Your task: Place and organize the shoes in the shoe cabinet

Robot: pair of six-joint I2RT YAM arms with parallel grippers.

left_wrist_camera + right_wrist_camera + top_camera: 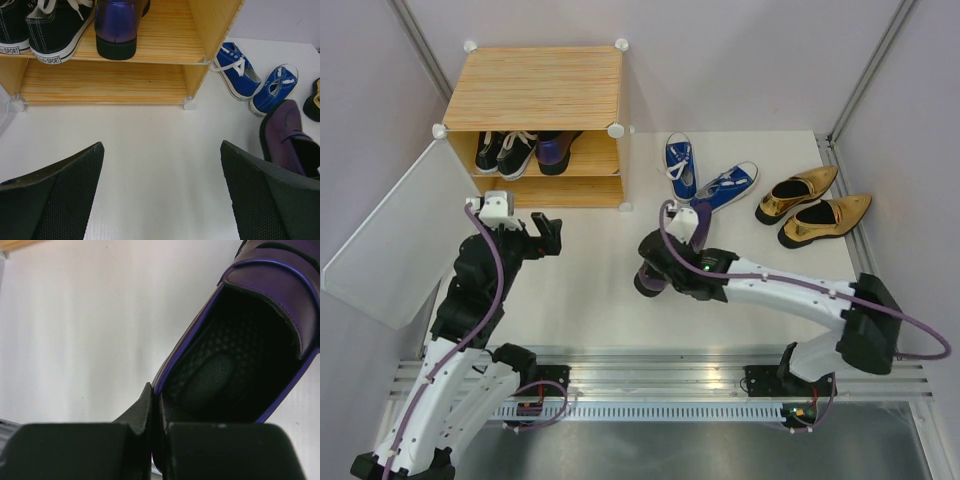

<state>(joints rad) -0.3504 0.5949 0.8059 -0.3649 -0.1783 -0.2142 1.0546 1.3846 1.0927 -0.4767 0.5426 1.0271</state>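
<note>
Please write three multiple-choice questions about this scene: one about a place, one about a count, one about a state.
1. Where are the two blue canvas sneakers? A. on the white table, right of the light wooden shoe cabinet; B. inside it; C. in a gripper.
2. How many shoes stand on its upper shelf? A. two; B. four; C. three.
3. The right gripper is: A. wide open; B. shut on a matte purple shoe; C. shut on nothing.
Answers: 1 A, they lie beside the cabinet; 2 C, two black sneakers and one shiny purple shoe; 3 B, it pinches the shoe's rim.
</note>
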